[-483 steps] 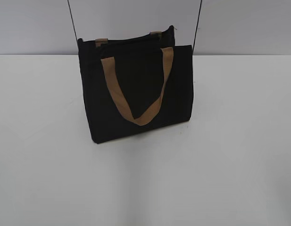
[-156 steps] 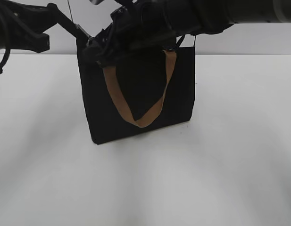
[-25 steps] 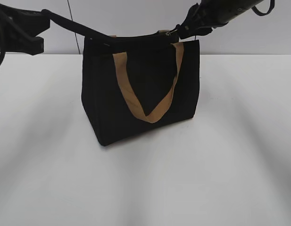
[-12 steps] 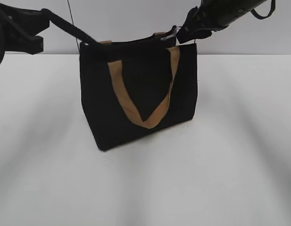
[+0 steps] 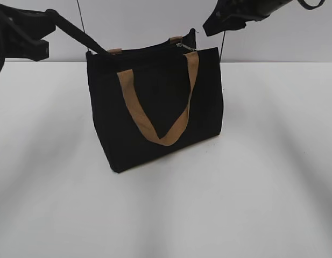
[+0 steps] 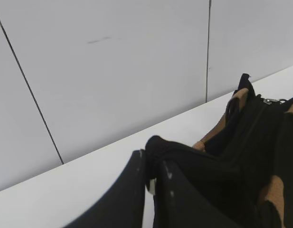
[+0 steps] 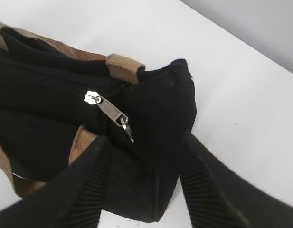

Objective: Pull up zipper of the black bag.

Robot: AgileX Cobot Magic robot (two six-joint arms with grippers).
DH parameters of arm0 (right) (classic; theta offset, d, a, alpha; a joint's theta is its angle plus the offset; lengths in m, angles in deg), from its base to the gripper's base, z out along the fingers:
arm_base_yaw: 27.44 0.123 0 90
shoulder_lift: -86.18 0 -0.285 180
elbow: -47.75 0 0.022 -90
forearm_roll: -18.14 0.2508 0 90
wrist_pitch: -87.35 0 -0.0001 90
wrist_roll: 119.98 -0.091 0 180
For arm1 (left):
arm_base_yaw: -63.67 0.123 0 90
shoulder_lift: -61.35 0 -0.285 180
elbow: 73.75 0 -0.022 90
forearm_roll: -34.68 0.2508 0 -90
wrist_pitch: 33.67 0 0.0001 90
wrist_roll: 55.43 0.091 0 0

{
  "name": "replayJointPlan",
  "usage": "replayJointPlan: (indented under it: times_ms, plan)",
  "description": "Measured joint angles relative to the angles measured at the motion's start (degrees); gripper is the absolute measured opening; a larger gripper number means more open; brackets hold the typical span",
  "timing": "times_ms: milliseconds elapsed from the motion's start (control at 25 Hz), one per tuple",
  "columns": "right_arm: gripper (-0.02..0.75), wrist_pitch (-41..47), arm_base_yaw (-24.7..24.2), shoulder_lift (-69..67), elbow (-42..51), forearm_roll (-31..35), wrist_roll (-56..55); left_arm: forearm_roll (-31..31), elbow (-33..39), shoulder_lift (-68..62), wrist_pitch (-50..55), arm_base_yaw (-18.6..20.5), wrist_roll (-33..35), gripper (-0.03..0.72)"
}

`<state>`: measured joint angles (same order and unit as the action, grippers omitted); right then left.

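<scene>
Black bag (image 5: 155,107) stands upright on the white worktop (image 5: 262,188), centre of the exterior view, slightly left of middle. Zipper (image 7: 56,88) runs along the top edge; its small silver pull (image 7: 110,114) sits at the end near the bag's upper right corner in the exterior view, lying loose on the fabric in the right wrist view, centre of that frame. Judged: the line looks closed up to the pull, so the pulling step appears at or near its end, though the far stretch of the zipper is not clear enough to confirm. Right claw (image 7: 146,190) is spread, its two ribbed fingers (image 7: 89,175) at the bottom of the wrist frame, apart from the pull and gripping nothing; in the exterior view it hangs in the upper right, clear of the bag. Left claw (image 6: 153,183) is pressed together on a long black strap running from the bag's corner, lower centre of the left wrist frame, upper left of the bag in the exterior view. To finish well: check the pull has reached the end stop; if not, re-pinch the tab squarely and draw along the zipper line while the left claw holds the opposite corner taut. In the way: tan handles (image 5: 155,115), one draped down the front, the other's ends beside the zipper; thin black cords (image 5: 79,16) rising behind the bag near both arms, which could snag.
</scene>
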<state>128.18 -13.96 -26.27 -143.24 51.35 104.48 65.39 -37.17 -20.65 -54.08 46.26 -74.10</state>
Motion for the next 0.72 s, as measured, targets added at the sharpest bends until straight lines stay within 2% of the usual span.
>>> replayJointPlan:
  times_ms: [200,280,440,520,720]
  plan:
    - [0.392,1.4,0.0,2.42,0.0,0.0,-1.56,-0.73,0.0,0.0,-0.02,0.0,-1.17,0.067]
    - [0.395,2.44,0.0,3.15,0.0,0.0,-1.9,-0.91,0.0,0.0,-0.22,0.0,-2.52,0.136]
    - [0.396,5.2,0.0,4.13,-0.07,-0.68,-2.78,-1.15,0.0,0.0,0.09,0.0,-6.27,0.359]
    - [0.397,7.07,0.0,4.25,-0.07,-1.53,-3.55,-1.35,0.0,0.0,1.89,0.0,-7.99,0.438]
    - [0.397,12.08,0.0,4.48,-0.07,-4.82,-7.81,-2.3,0.0,1.92,13.39,0.0,-10.88,0.483]
